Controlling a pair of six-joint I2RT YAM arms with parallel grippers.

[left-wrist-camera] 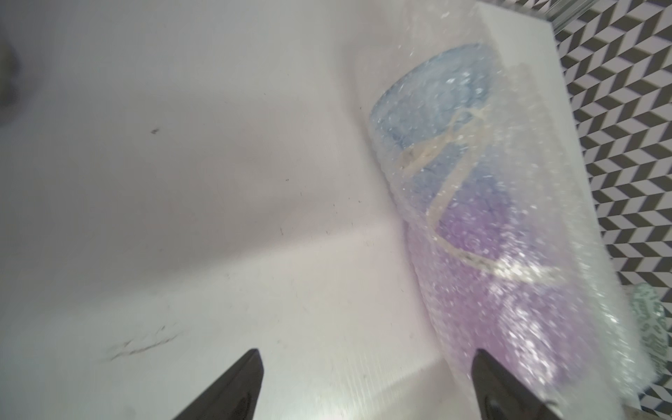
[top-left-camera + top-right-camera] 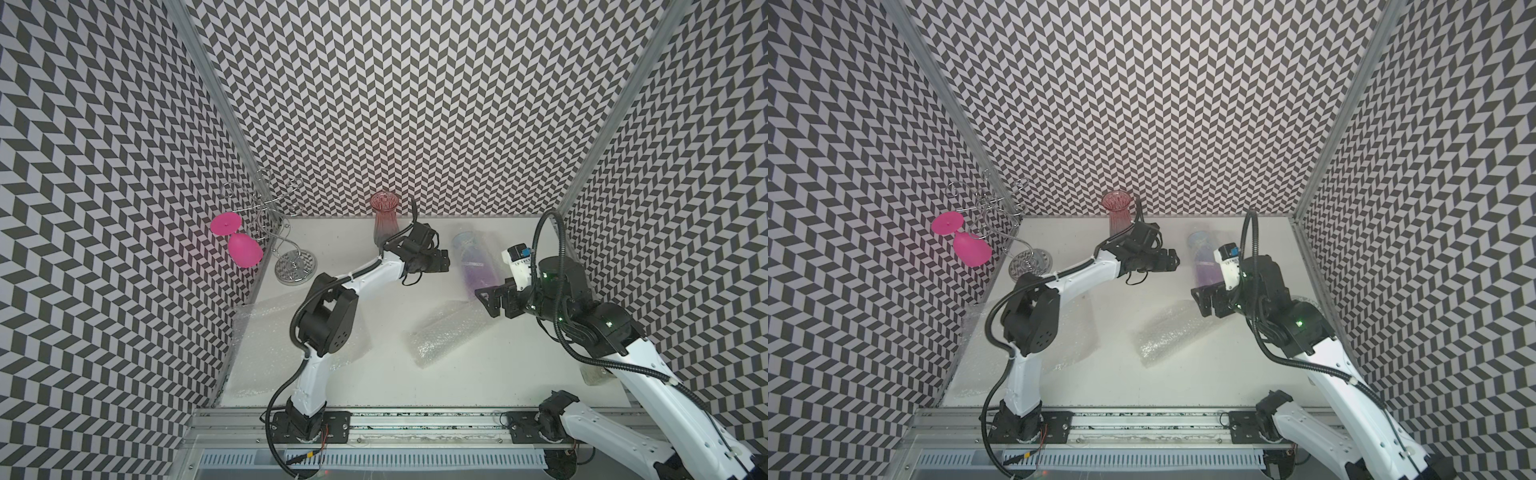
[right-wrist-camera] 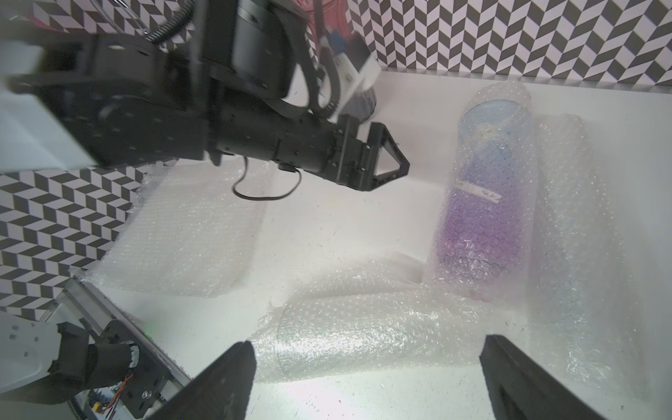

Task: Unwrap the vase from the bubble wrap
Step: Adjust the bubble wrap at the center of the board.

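Note:
A blue-to-purple vase (image 2: 473,262) lies at the back right of the white table, rolled in taped bubble wrap (image 1: 545,254). In the right wrist view the wrapped vase (image 3: 483,211) rests beside another loose sheet. My left gripper (image 2: 442,262) hovers just left of the vase, open and empty; the left wrist view shows its fingertips (image 1: 254,363) spread, one next to the wrap. My right gripper (image 2: 488,303) is open by the vase's near end, over a loose curled sheet (image 3: 363,334). Nothing is between its fingers.
A red ribbed vase (image 2: 384,220) stands bare at the back wall. A pink wine glass (image 2: 243,247) hangs on a wire rack (image 2: 291,262) at the back left. Flat loose bubble wrap (image 2: 266,345) lies under the left arm. A metal rail (image 2: 415,419) runs along the front.

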